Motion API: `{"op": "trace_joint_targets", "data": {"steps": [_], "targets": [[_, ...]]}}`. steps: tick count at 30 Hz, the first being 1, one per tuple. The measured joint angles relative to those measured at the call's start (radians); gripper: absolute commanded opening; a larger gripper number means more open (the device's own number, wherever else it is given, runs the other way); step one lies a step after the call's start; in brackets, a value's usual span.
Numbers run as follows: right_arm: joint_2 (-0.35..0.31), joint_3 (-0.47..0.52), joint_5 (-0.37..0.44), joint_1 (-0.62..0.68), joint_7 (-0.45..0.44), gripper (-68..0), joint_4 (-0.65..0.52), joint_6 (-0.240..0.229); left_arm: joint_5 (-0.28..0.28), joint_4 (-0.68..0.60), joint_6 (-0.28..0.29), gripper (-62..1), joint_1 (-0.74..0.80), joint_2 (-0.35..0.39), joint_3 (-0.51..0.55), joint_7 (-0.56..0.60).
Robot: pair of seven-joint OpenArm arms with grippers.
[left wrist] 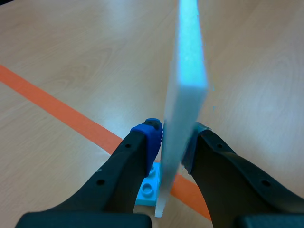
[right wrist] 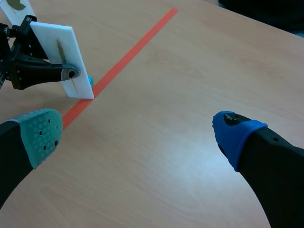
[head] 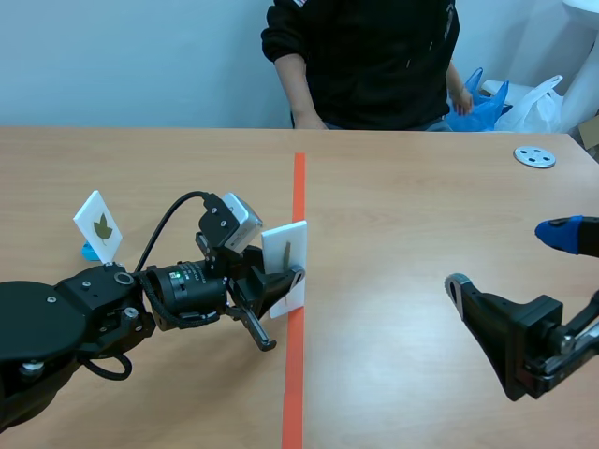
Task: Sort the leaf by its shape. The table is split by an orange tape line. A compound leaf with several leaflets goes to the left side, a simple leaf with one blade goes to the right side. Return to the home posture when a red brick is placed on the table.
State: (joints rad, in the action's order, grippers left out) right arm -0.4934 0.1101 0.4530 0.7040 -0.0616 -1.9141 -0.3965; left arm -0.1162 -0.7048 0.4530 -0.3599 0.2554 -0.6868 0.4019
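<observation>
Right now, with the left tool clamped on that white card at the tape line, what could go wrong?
The left tool pinches the white card across its flat faces, so it could pivot or slip from its small blue base. Released here, it could end up on the orange tape line, sorted to neither side. Swung left, the tool might topple the other leaf card standing nearby.

White upright card with a slim brown leaf sits centre frame at the orange tape line, pinched in the left gripper. White diamond-set card with a lobed olive leaf stands middle left.
</observation>
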Motion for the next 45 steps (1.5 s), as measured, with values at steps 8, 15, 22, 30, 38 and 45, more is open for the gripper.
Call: {"op": "trace_joint_targets", "data": {"steps": [8,15,22,30,38,45], "targets": [[0.000,0.000,0.000,0.000,0.000,0.4,0.000,0.000,-0.106,-0.008,0.009,-53.5,0.000,0.006,0.000,-0.013],[0.000,0.000,0.000,0.000,0.000,0.4,0.000,0.000,-0.172,-0.095,0.024,-55.2,0.003,0.060,0.002,-0.090],[0.000,0.000,0.000,0.000,0.000,0.4,0.000,0.000,-0.259,-0.265,0.056,-55.7,0.063,0.125,0.114,-0.237],[0.000,0.000,0.000,0.000,0.000,0.4,0.000,0.000,-0.325,-0.480,0.021,-56.9,0.233,0.149,0.344,-0.353],[0.000,0.000,0.000,0.000,-0.001,0.4,0.000,0.000,-0.327,-0.549,-0.093,-56.8,0.405,0.144,0.506,-0.367],[0.000,0.000,0.000,-0.003,0.000,0.4,0.000,0.000,-0.327,-0.546,-0.248,-56.8,0.431,0.143,0.595,-0.365]]}}
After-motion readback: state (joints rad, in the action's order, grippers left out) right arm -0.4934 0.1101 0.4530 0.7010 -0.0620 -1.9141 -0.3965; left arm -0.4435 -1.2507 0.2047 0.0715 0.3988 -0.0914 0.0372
